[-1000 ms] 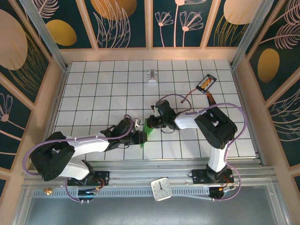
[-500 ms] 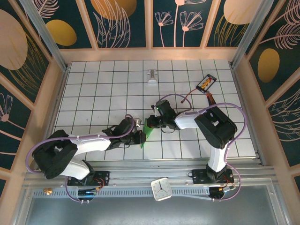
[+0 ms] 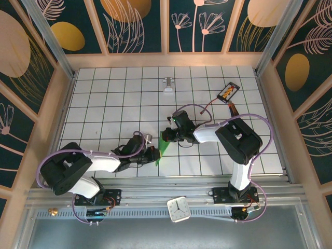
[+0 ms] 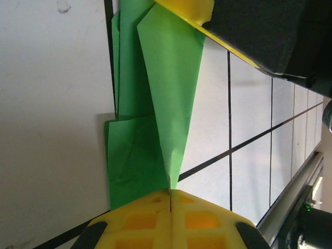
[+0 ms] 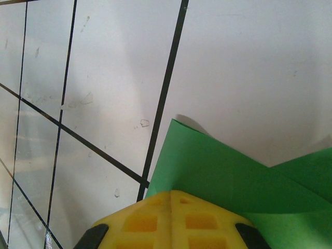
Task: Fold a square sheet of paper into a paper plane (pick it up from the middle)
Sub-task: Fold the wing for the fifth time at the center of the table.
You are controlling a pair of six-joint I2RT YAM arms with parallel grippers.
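If the left end effector (image 4: 170, 192) and right end effector (image 5: 171, 192), both pinching the paper (image 4: 167, 78), pull apart, its tip could tear.

The desk (image 3: 104, 104) is white with a black grid of square tiles. Near its far edge, in the middle, lies a small pale grey piece (image 3: 167, 85). At the far right lies a black device (image 3: 228, 92) with an orange face. Folded green paper (image 3: 164, 147) is at the front middle; if it touches the desk, I cannot tell.
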